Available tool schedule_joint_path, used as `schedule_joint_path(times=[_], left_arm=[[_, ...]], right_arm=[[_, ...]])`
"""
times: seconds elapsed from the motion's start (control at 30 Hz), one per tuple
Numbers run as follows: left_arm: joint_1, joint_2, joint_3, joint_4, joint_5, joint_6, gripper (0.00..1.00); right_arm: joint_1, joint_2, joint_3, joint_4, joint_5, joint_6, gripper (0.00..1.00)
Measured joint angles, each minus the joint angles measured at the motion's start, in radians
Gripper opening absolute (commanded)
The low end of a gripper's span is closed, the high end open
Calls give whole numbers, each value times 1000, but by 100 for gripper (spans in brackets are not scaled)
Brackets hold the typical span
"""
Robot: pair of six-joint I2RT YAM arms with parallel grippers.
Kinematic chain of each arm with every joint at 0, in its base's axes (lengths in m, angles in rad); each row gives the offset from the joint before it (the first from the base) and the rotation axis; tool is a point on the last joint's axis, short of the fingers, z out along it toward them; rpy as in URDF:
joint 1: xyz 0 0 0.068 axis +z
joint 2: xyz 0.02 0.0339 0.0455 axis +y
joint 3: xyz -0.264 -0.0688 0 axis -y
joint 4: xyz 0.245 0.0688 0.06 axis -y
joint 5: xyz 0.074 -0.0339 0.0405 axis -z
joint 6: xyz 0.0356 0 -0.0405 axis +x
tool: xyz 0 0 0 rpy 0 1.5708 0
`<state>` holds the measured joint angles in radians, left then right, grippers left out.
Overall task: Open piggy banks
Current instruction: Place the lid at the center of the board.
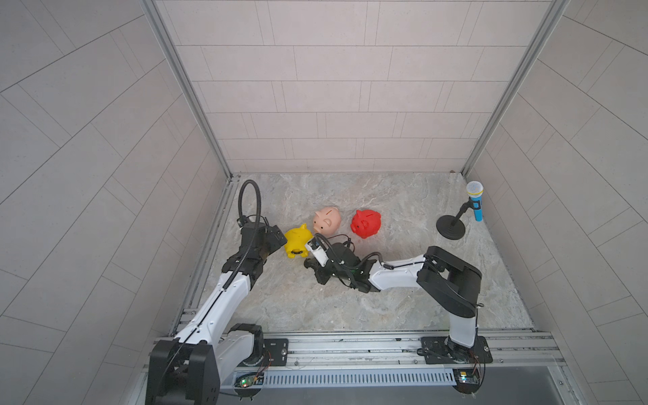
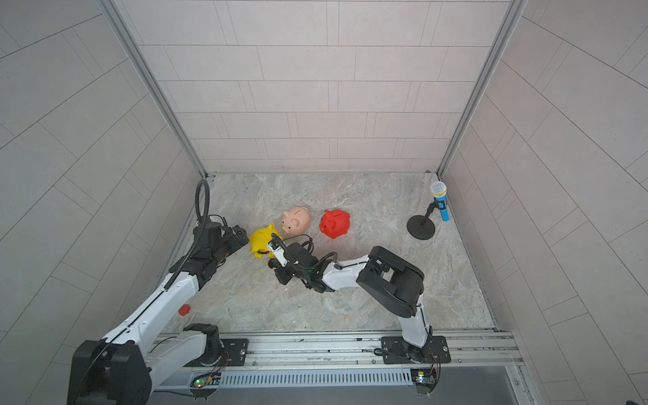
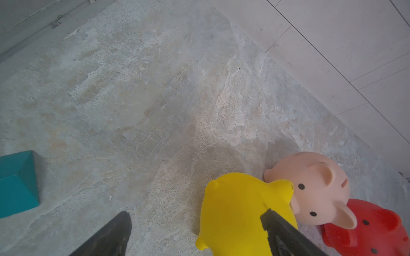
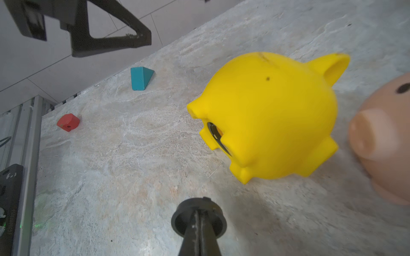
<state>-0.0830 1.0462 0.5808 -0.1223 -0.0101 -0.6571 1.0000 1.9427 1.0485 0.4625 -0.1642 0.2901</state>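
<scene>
pinching the black plug (image 4: 219, 223) edgewise near the yellow pig (image 4: 277, 115), right claw (image 4: 197, 212) may drop it; left claw (image 3: 196, 216) spread.

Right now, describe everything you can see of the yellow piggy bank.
The yellow piggy bank is a smooth, rounded plastic-looking pig with a pointed ear, stubby feet and dark scuffs. It lies tipped on its side on the stone-look table, its dark-rimmed round belly opening turned sideways. The pink piggy bank sits close by its head; contact is unclear. The shut right hand holds a black plug clear of it.
</scene>
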Motion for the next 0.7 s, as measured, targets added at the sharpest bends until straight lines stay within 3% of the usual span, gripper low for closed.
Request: schedule_joint_path(times=[0.57,0.7], left_arm=[[26,35,-19,89,101,-51,100],[27,35,-19,90,104,-53,100]], right_arm=[[41,148,258,-371,-6,-9,0],[43,151,294,-419,-4,-26,10]])
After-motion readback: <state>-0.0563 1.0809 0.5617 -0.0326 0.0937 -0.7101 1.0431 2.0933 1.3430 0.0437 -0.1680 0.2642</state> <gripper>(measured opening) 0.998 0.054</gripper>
